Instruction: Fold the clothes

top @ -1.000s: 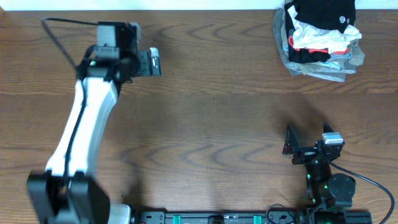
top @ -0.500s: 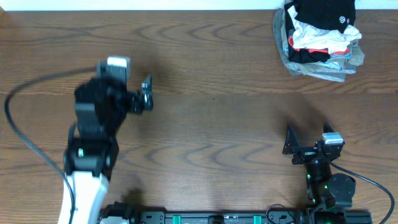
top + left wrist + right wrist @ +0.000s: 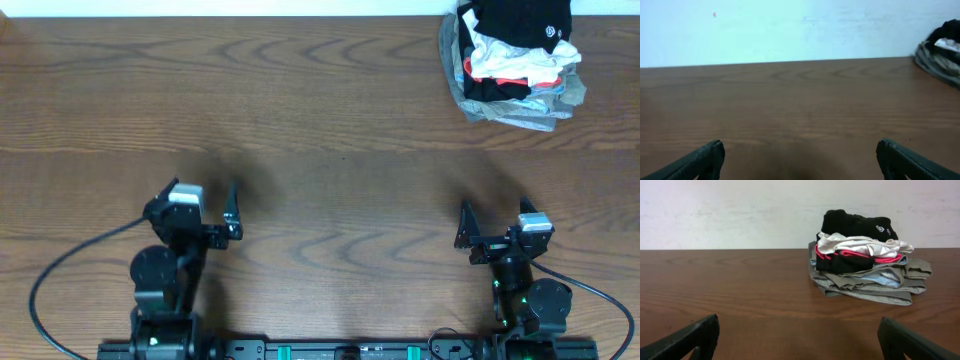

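Both arms are raised above the near edge of the table (image 3: 330,130), and neither one is working any cloth. The left gripper (image 3: 203,195) is standing wide open with nothing between its jaws, and its wrist view is showing only bare wood ahead of the left gripper (image 3: 800,160). The right gripper (image 3: 494,210) is spread just as wide and just as empty, and it is pointing toward the far right corner. That is where the black T-shirt (image 3: 520,15) is lying, as a compact bundle on top of the heap of garments (image 3: 510,90), well apart from both arms, its small white logo showing. From the right wrist the black T-shirt (image 3: 855,222) is looking bunched rather than spread, though how tidy its folds are I cannot tell. Nothing is lying flat on the table, so either the folding is done and stacked, or it is not yet begun.
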You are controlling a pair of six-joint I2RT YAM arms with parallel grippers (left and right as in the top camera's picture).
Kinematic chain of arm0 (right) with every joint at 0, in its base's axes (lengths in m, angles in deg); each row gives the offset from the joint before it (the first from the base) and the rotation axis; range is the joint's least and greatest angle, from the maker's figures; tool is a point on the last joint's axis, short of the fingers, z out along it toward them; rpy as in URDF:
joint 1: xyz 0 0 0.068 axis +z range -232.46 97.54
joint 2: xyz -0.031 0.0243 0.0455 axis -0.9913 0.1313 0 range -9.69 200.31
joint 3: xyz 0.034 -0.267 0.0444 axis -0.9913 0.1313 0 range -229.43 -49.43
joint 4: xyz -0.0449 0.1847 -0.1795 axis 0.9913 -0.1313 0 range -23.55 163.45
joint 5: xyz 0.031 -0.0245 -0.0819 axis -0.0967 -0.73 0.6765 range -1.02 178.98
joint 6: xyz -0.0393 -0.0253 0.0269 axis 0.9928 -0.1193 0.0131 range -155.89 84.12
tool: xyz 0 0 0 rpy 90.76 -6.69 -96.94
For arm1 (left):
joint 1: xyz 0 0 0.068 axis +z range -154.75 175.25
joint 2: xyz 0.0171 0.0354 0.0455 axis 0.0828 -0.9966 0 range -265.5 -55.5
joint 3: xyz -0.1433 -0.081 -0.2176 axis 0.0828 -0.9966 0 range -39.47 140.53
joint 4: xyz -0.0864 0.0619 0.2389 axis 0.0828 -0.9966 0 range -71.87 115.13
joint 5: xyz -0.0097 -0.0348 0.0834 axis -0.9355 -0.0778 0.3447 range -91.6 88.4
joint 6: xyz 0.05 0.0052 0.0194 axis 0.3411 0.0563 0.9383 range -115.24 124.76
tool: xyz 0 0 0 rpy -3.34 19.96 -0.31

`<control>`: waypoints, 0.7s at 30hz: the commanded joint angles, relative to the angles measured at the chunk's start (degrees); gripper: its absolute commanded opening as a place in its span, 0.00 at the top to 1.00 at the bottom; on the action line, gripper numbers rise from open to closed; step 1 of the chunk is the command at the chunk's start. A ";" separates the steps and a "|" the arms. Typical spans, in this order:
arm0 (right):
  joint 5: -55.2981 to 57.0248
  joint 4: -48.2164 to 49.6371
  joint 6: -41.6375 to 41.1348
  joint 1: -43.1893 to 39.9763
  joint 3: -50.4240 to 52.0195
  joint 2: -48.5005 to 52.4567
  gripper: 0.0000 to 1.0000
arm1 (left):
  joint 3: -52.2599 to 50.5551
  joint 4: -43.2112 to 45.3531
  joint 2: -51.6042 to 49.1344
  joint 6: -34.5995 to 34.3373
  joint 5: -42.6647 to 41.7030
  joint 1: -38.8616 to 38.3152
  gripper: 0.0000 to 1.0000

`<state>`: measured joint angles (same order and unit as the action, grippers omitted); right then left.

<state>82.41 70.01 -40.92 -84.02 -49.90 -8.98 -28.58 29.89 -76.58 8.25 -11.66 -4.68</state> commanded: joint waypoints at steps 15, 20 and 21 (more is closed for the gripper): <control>-0.07 -0.20 -0.68 0.61 0.15 -0.39 0.01 | -10.67 -1.05 15.76 -1.81 0.26 3.23 0.02; -0.07 -0.20 -0.68 0.63 0.15 -0.39 0.01 | -10.67 -6.10 21.03 -1.81 0.26 3.23 0.02; -0.07 -0.20 -0.68 0.63 0.15 -0.39 0.01 | -10.67 -6.40 20.96 -1.79 0.28 3.30 0.02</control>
<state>82.41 70.01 -40.94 -84.02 -49.90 -9.00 -38.98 25.58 -56.97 7.07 -11.45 -1.79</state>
